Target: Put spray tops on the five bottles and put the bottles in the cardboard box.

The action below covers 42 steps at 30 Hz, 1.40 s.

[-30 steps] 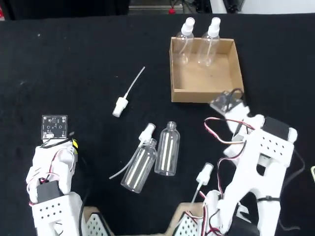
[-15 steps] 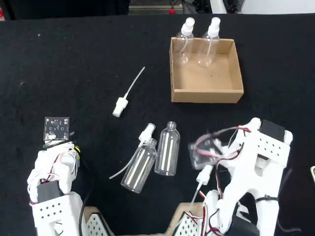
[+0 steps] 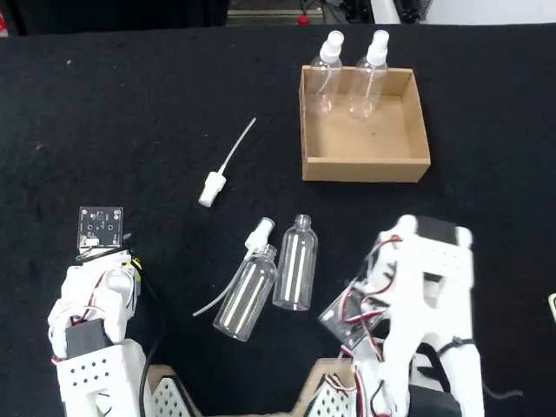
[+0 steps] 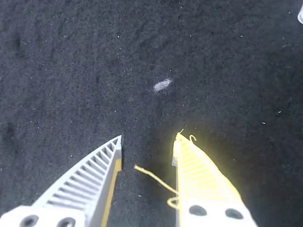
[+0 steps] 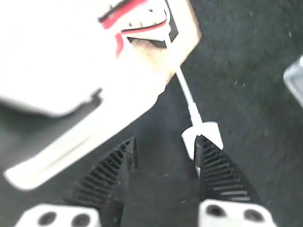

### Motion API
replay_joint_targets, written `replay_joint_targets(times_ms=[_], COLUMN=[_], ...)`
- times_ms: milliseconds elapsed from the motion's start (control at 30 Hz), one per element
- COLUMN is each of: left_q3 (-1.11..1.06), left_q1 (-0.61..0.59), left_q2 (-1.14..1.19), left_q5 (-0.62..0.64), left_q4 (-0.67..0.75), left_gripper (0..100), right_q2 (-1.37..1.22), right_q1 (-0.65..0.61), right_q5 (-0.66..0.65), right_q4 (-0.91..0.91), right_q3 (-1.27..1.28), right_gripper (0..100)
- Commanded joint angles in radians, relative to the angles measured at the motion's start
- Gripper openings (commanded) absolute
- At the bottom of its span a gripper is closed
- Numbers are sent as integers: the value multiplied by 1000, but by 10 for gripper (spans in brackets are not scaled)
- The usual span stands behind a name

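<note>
Cardboard box (image 3: 365, 170), far right, holds two capped bottles (image 3: 327, 80); two uncapped bottles (image 3: 295, 265) lie near centre on the table (image 3: 130, 104). Right hand (image 5: 165, 142) open, empty, just beside a loose spray top (image 5: 202, 135); left hand (image 4: 148, 139) open, empty

- The left gripper (image 4: 148, 142) was seen above the black table cover (image 4: 71, 56), its two fingers (image 4: 203, 179) spread apart.
- A yellow thread (image 4: 152, 177) was seen trailing into the gap from the yellow-lit finger.
- A small white fleck (image 4: 162, 85) was seen on the cover beyond the fingertips.
</note>
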<state>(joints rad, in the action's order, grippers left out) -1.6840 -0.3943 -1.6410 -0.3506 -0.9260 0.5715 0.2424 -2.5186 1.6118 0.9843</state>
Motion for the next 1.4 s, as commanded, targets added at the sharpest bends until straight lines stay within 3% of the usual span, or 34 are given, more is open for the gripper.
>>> replay_joint_targets(times_ms=[0, 300, 700, 867, 967, 1133, 1367], left_q3=[-24, -24, -24, -24, -24, -24, -24], left_q1=[13, 13, 13, 13, 13, 13, 13], left_q2=[-11, -11, -11, -11, -11, -11, -11], left_q5=[-8, -8, -8, -8, -8, -8, -8], left_q4=[-8, -8, -8, -8, -8, -8, -8], left_gripper=[173, 173, 173, 173, 173, 173, 173], right_q2=[30, 30, 30, 36, 35, 30, 30], right_q1=[-101, -109, -121, -124, -117, -35, 226], right_q5=[32, 80, 465, 615, 743, 1017, 1247], right_q4=[-84, -247, -489, -454, -399, -371, -364], right_q3=[51, 134, 239, 162, 62, -94, -262], right_gripper=[183, 185, 176, 33, 16, 29, 29])
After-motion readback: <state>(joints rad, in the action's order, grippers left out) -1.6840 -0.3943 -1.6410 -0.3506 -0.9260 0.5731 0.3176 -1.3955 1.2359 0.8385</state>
